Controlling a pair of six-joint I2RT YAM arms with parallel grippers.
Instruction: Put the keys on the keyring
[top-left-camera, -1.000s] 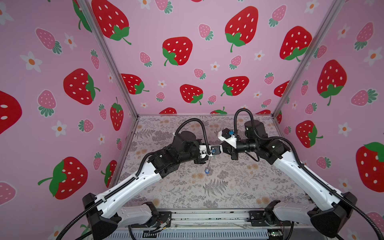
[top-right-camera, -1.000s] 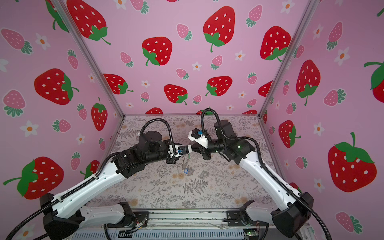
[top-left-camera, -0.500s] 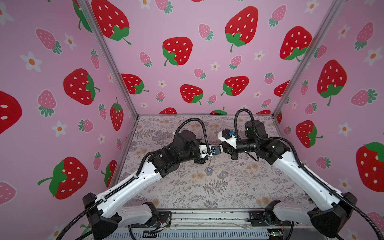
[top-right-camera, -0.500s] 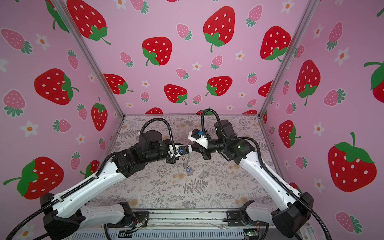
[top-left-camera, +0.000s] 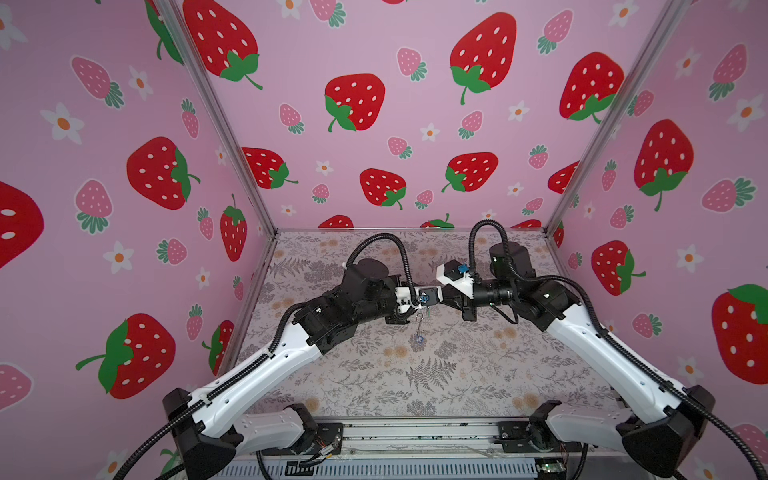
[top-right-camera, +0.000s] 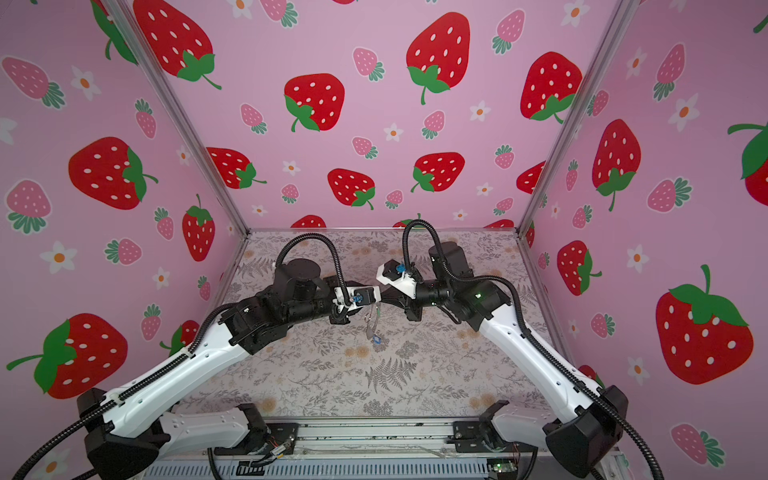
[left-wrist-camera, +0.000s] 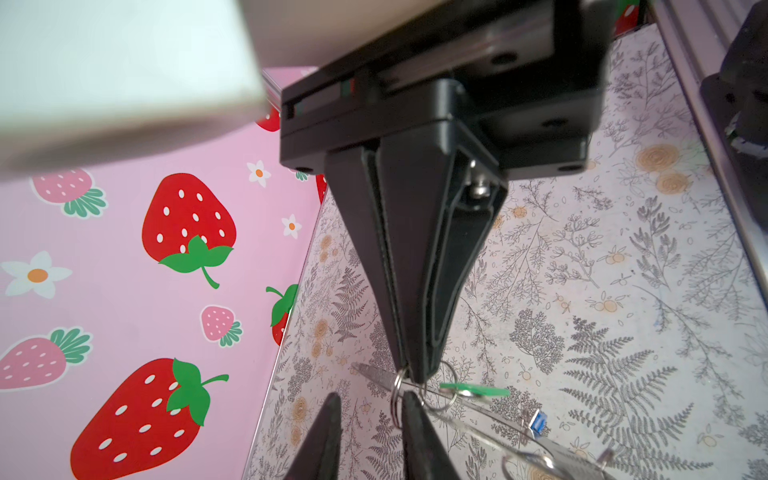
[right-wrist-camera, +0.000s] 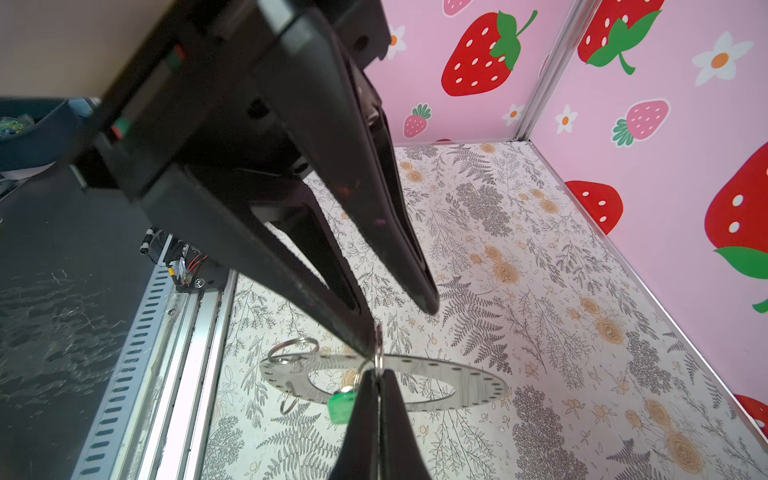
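The keyring (right-wrist-camera: 465, 376) is a thin, flat disc of dull grey metal with a wide round hole and a row of small punched holes along its rim. It is held aloft above the counter (right-wrist-camera: 540, 299), whose covering is printed with grey ferns and tan blossoms. A small wire ring (right-wrist-camera: 378, 358) is threaded at the disc's rim, and two more wire loops (right-wrist-camera: 293, 347) sit further round.

The green key (right-wrist-camera: 343, 405), with a glossy plastic head, hangs just beside the right end effector (right-wrist-camera: 379, 376). The blue key (left-wrist-camera: 536, 422) dangles at the disc's far side and is the lowest point in both top views (top-left-camera: 420, 338).

The right end effector's tapered, matte black fingers are pressed together, pinching the small wire ring. The left end effector (right-wrist-camera: 399, 328) has its fingers apart with nothing between them. One fingertip (right-wrist-camera: 365, 343) comes right up to that ring.
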